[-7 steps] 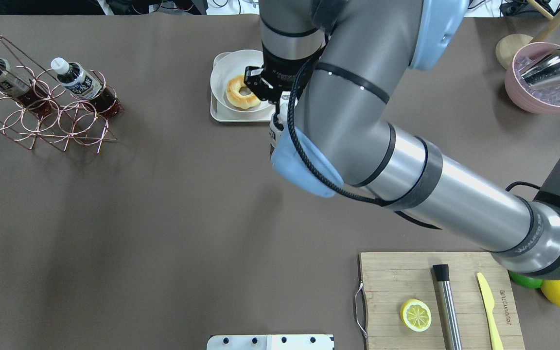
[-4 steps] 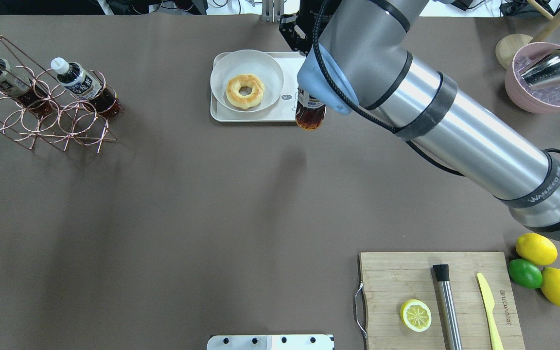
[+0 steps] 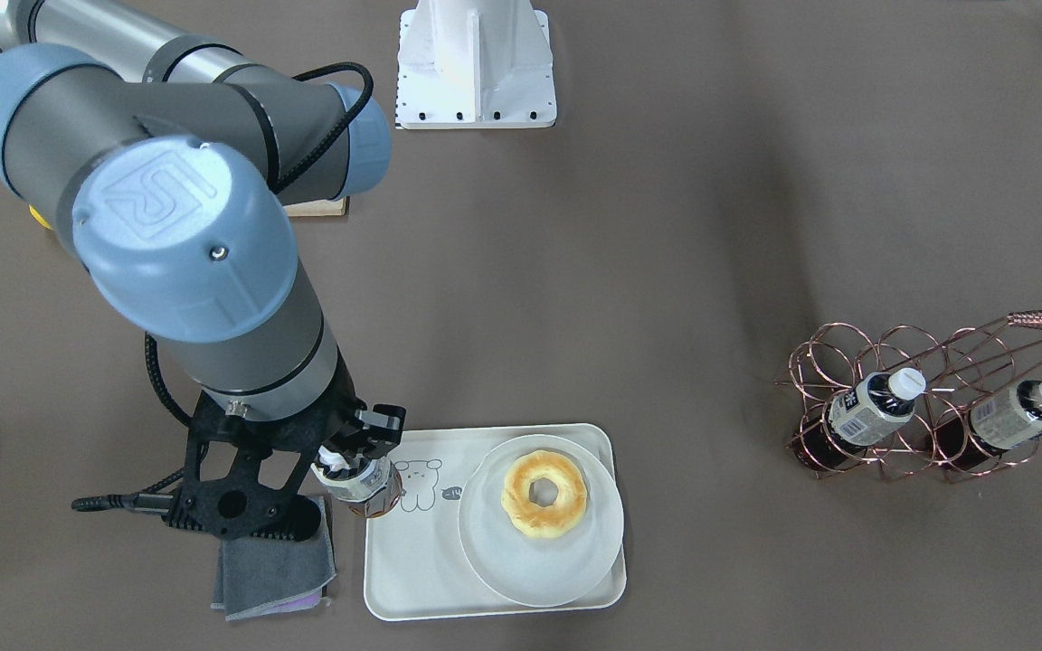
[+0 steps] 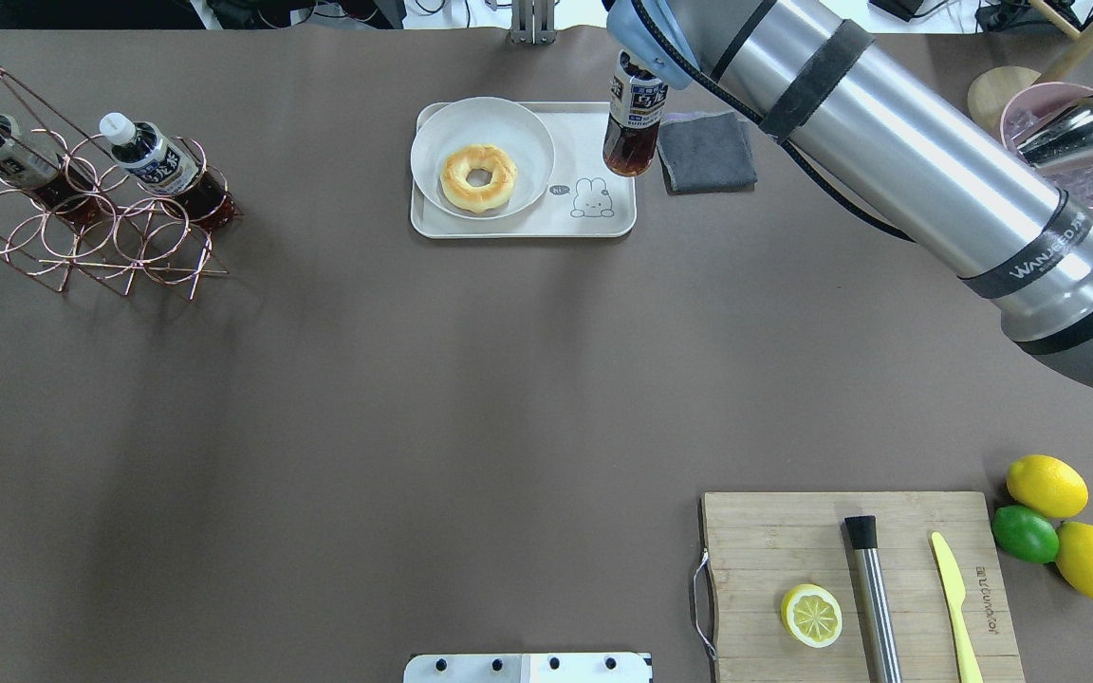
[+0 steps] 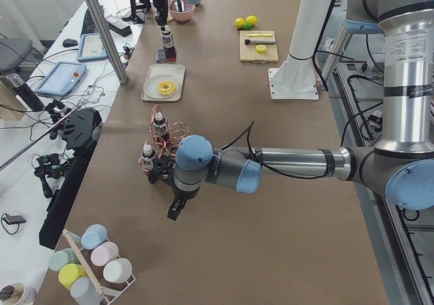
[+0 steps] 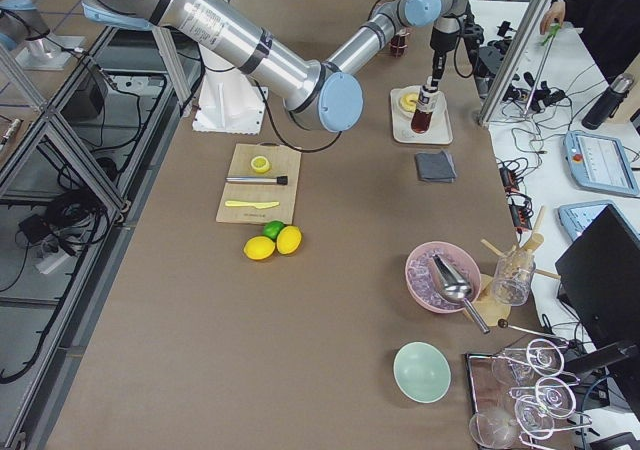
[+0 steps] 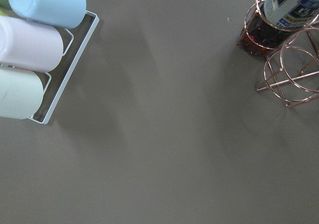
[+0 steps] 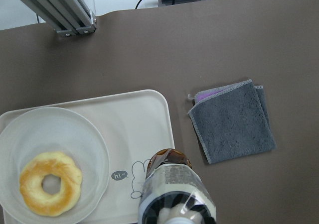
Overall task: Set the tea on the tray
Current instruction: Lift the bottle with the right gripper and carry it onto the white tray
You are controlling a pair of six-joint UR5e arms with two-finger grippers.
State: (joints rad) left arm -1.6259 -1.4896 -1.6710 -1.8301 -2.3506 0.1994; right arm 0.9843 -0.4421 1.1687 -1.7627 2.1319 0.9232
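Note:
My right gripper (image 3: 340,467) is shut on the neck of the tea (image 4: 631,128), a small bottle of dark reddish-brown liquid with a white cap. The bottle hangs upright over the right end of the cream tray (image 4: 608,224), beside the cartoon drawing. The right wrist view shows the tea (image 8: 173,186) from above with its base over the tray (image 8: 144,117). I cannot tell whether the base touches the tray. Two alike bottles (image 4: 156,161) lie in a copper wire rack (image 4: 91,237). My left gripper (image 5: 174,210) hovers near that rack; I cannot tell whether it is open.
A round pale plate (image 4: 518,133) with a doughnut (image 4: 478,177) fills the tray's left half. A folded grey cloth (image 4: 706,150) lies right of the tray. A cutting board (image 4: 746,531), lemons, a lime and a pink ice bowl (image 4: 1007,180) are on the right.
My right arm has carried the tea from the tray's near side, rightward and away from me, to the tray's right end. The grey cloth has come into view.

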